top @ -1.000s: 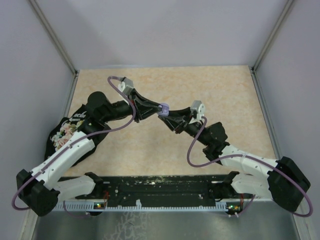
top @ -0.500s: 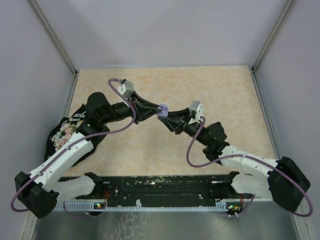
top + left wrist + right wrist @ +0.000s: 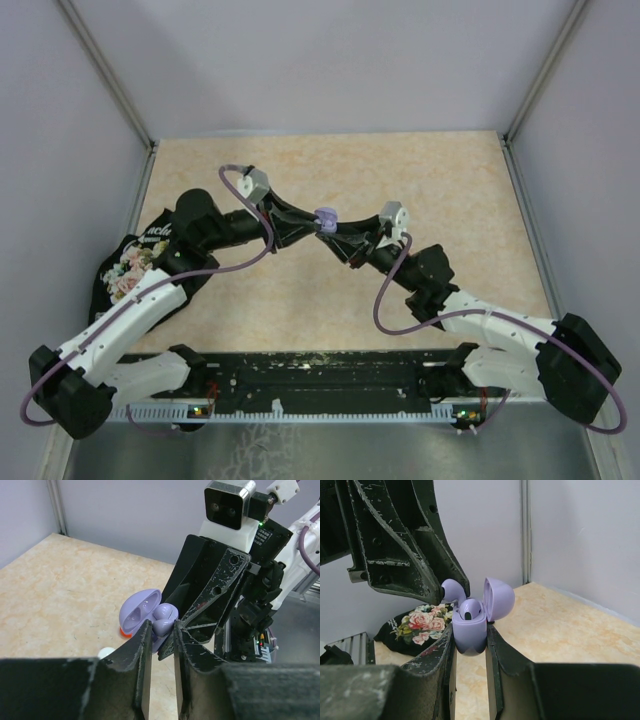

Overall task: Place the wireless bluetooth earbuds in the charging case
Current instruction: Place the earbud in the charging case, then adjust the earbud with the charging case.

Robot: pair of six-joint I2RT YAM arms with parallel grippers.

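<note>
- Two grips: my right gripper (image 3: 470, 630) clamps the open charging case (image 3: 469, 641); my left gripper (image 3: 161, 632) pinches a lilac earbud (image 3: 165, 616) at the case mouth.
- Risk: tilted entry could jam, dropping it.

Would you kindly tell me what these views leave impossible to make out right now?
Top view: charging case, between left claw and right claw, too small to show its slots.
Left wrist view: red piece and white piece on the table, mostly hidden by the case and a claw finger; unidentifiable.
Right wrist view: lilac earbud in the left claw, partly covered by that claw's finger.
</note>
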